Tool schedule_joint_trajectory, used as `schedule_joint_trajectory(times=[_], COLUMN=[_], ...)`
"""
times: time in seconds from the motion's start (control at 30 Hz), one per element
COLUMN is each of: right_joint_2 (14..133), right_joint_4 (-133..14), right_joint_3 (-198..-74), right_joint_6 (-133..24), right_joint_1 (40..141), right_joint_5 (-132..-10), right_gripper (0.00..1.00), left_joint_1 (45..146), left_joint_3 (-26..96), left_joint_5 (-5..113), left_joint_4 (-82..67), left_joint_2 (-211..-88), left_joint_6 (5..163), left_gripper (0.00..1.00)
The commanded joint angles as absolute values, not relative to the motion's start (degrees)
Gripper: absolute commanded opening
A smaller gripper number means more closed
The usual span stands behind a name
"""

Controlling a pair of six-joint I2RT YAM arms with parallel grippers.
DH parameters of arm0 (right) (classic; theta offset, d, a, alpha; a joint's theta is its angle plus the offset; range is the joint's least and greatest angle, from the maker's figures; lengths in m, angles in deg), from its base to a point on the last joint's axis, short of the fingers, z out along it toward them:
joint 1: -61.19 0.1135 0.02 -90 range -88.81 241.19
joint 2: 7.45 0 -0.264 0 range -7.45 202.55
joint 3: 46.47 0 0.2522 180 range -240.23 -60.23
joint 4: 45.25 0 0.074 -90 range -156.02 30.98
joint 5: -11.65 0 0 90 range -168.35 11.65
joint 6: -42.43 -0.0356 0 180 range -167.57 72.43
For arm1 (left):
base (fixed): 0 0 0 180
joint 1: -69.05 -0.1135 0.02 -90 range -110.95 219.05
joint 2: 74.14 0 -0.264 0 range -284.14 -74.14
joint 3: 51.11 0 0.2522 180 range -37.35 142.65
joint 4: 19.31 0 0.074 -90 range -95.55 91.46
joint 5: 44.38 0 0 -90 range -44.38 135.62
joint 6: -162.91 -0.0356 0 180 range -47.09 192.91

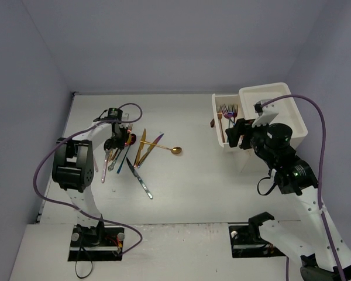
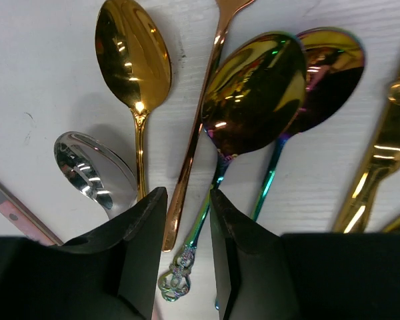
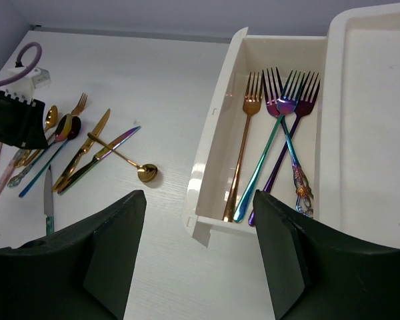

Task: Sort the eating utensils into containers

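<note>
Because the unsorted forks, spoons and knives lie overlapping in a heap on the left of the white table point(image 1: 193, 187), the left gripper point(image 2: 187, 197) hangs over them with its fingers pointing down at a slant. That lets it single out one slim handle rather than rake several. Its jaws stand only narrowly apart and straddle the thin stem of the iridescent blue-green and gold spoon point(image 2: 257, 93). The gap is visibly wider than the stem, so it has no grip and nothing is lifted. A rose-gold handle point(image 2: 199, 120) runs just beside the left finger. It is probably a fork's, though its head is cut off at the edge of the wrist view, and it is close enough to be caught as well. A shiny gold spoon point(image 2: 132, 50), a silver spoon point(image 2: 93, 173) and a purple-tinted spoon point(image 2: 333, 67) lie around, the last partly hidden by the iridescent bowl.

On the right, the shallow cream-white drawer point(image 3: 213, 133) stands pulled out of the boxy white drawer unit point(image 3: 373, 100), presumably so utensils can be dropped in from above. Four forks point(image 3: 280, 113) lie lengthwise in it, their stems crossing. The right gripper point(image 3: 200, 197) hovers by the drawer's near end, jaws wide apart and empty, which I judge to be waiting.
</note>
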State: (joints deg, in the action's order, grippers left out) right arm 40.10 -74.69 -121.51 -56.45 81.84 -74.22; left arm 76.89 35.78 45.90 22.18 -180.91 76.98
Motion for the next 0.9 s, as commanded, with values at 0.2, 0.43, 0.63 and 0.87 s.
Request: schedule_joint_trajectory(times=[0.2, 0.43, 0.63, 0.87], right_joint_2=[39.4, 39.4, 39.5, 39.8], right_joint_4=[-71.1, -71.1, -71.1, -71.1], right_joint_3=[-121.5, -121.4, -121.1, -120.9], right_joint_6=[-56.3, -56.3, -56.4, -56.4], right_joint_1=[81.8, 81.8, 81.8, 81.9], right_joint_5=[-72.6, -72.8, -72.8, -72.6], right_gripper=[0.64, 0.64, 0.64, 0.64], left_joint_1=[75.1, 74.5, 74.7, 75.8], left_joint_3=[40.4, 40.7, 40.7, 40.5], left_joint_5=[44.4, 45.5, 48.8, 49.5], left_joint_4=[22.0, 22.0, 22.0, 21.7], left_joint_2=[-182.3, -182.8, -184.6, -183.6], left_joint_6=[74.8, 74.9, 75.4, 75.7], left_gripper=[0.28, 0.25, 0.22, 0.21])
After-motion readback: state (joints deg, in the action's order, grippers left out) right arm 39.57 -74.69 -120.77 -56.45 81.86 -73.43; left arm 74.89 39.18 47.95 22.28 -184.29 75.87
